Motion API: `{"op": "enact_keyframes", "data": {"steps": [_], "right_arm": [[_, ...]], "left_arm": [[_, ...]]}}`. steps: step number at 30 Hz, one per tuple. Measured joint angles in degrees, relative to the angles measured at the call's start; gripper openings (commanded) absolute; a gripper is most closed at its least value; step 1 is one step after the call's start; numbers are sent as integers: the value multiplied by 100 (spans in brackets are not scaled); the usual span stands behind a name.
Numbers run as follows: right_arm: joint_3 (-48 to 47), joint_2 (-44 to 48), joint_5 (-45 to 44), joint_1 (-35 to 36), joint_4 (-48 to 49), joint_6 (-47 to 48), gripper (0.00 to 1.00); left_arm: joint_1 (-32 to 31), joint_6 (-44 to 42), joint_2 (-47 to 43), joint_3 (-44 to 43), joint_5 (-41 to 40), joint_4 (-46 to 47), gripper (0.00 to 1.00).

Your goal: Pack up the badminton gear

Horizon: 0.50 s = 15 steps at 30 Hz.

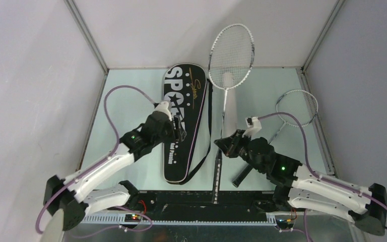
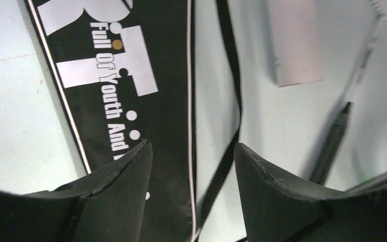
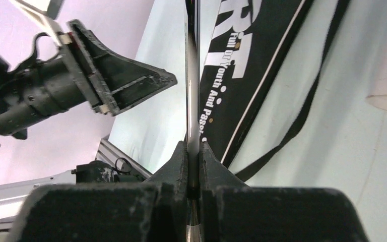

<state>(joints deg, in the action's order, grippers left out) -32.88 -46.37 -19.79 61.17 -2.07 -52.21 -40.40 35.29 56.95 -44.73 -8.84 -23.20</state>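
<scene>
Silver racket shaft is being pinched tight by the right pincer, likely for sliding it into the bag lying left of centre on the desk; the left pincer is hovering over it wide open, empty.

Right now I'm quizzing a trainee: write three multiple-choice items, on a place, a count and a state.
1. The black bag lies: A) left of the white tube; B) right of it; C) on it.
2. Rackets in view: A) one; B) two; C) three.
3. The fingers of the right gripper are: A) wide open; B) shut on a racket shaft; C) shut on the bag.
Key: 1 A, the top view shows the bag left of the tube. 2 B, the back racket and the right racket. 3 B, the right wrist view shows them pinching the thin silver shaft.
</scene>
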Motion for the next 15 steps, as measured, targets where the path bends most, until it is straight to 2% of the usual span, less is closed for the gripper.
{"op": "enact_keyframes", "data": {"steps": [6, 15], "right_arm": [[284, 916, -223, -81, -584, -184, 0], [409, 1659, -448, -42, -1272, -409, 0]], "left_arm": [[-175, -387, 1263, -463, -365, -203, 62], [-525, -564, 2437, -634, -730, -116, 61]]}}
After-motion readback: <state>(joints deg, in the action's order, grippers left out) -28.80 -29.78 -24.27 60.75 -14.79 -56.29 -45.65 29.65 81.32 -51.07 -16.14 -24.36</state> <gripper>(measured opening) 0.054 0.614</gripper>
